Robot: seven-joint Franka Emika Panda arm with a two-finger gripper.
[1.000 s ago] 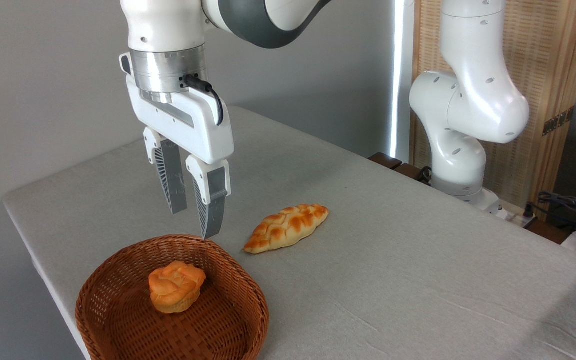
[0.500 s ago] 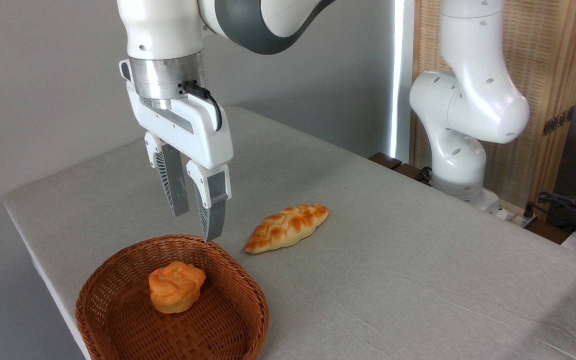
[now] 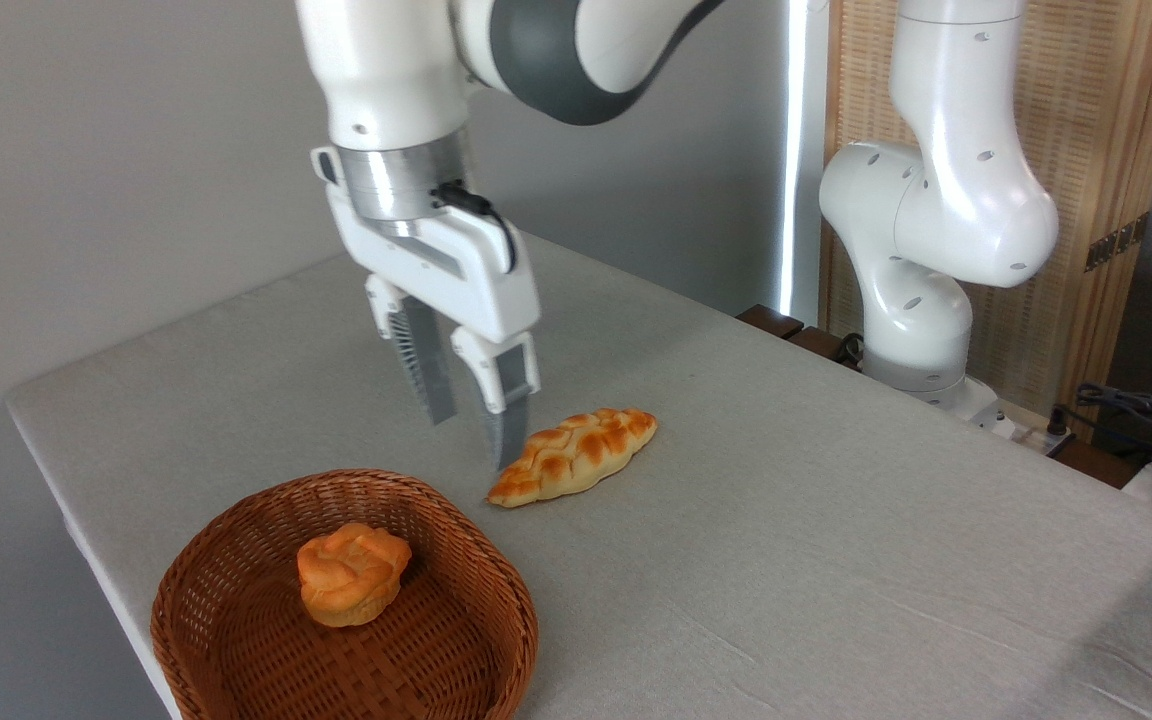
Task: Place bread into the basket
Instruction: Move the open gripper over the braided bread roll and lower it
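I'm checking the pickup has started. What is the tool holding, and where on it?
Nothing. The tool hangs open beside the bread, which lies on the table.

The gripper [image 3: 476, 440] moved from basket [image 3: 236, 540] toward bread [image 3: 576, 455].

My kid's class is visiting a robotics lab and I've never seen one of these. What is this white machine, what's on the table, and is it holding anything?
This is one fixed camera looking down at a table. The white machine is a robot arm; its base stands at the right, and it ends in a two-finger gripper. The gripper is open and holds nothing. It hangs just left of a braided golden loaf of bread lying on the cloth. Nearer the camera sits a brown wicker basket with a small orange bun inside.
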